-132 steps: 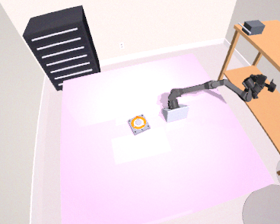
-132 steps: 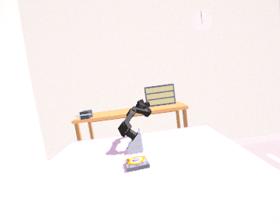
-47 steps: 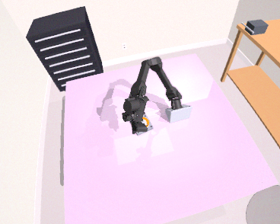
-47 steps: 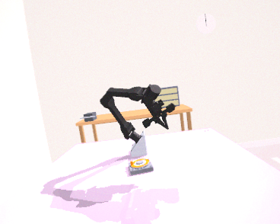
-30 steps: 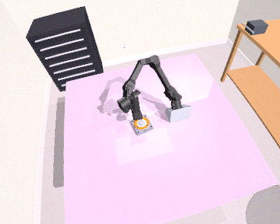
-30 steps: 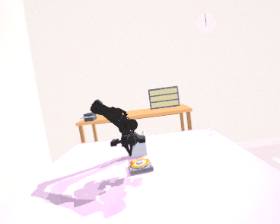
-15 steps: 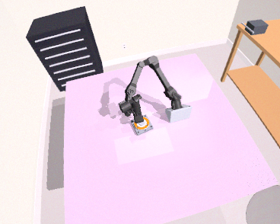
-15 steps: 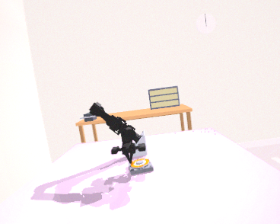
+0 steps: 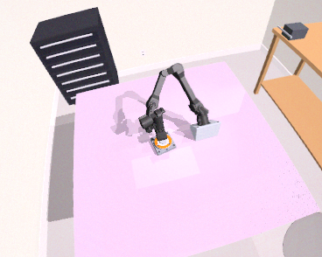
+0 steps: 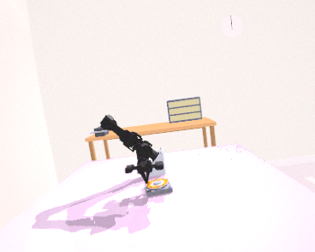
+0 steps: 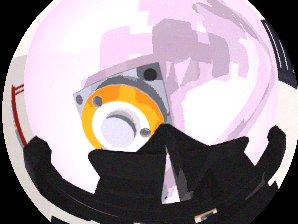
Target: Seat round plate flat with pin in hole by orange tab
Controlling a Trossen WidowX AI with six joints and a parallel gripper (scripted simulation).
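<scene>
Fingertips of the closed, empty gripper (image 11: 168,163) sit at the round plate (image 11: 120,121)'s near rim, probably touching, beside its hole (image 11: 145,132).

Round orange plate (image 11: 117,117) with white centre, on the post, atop square grey base (image 11: 148,74) — mid-mat

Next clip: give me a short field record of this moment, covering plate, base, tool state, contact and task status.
plate: round orange-rimmed plate lying on the square grey base
post: pale centre post through the plate
tool: dark parallel-jaw tool, shut, holding nothing
tool position: low beside the plate's rim
contact: cannot tell whether it touches the plate
pin and hole: alignment not discernible
task status: not finished, arm at the plate
</scene>
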